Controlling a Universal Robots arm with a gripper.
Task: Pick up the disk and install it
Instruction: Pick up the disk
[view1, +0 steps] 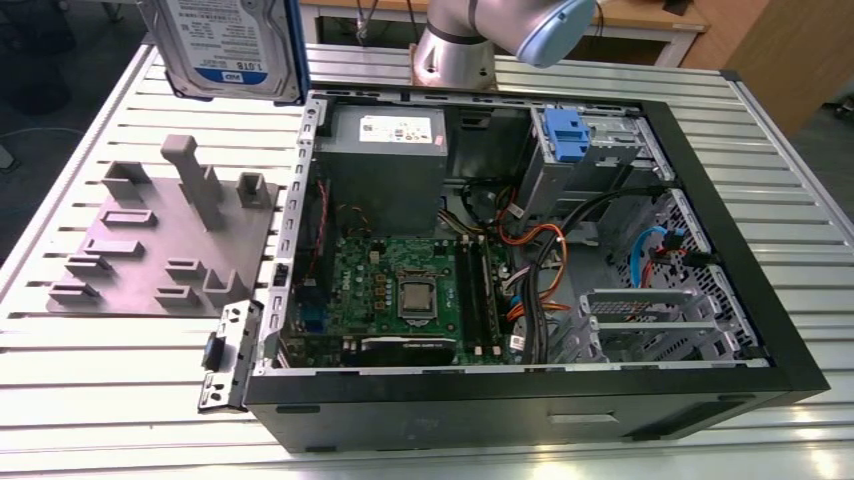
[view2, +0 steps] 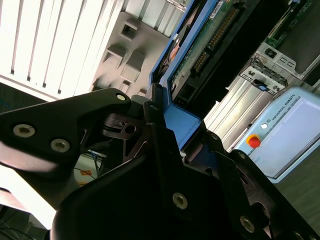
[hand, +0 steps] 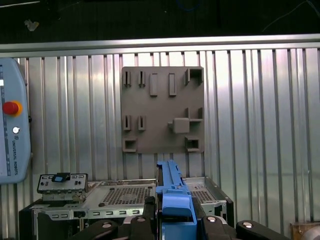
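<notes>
The disk (view1: 227, 45), a silver drive with a white-and-blue label and blue side rails, hangs in the air at the top of the exterior view's left, above the slatted table and beyond the grey fixture plate (view1: 160, 240). In both wrist views my gripper (hand: 175, 212) (view2: 167, 125) is shut on it. Its black fingers (hand: 149, 216) clamp the blue rail (hand: 172, 192) (view2: 182, 122) from both sides. The drive's green circuit-board underside (view2: 210, 35) shows in the second wrist view. The open computer case (view1: 747, 250) lies to the exterior view's right of the held disk.
Inside the case are a grey power-supply box (view1: 387, 150), a motherboard (view1: 400, 290), loose cables (view1: 534, 250) and a drive cage with a blue latch tab (view1: 566, 132). The arm's base (view1: 454, 55) stands behind the case. A teach pendant (hand: 12, 130) rests on the table.
</notes>
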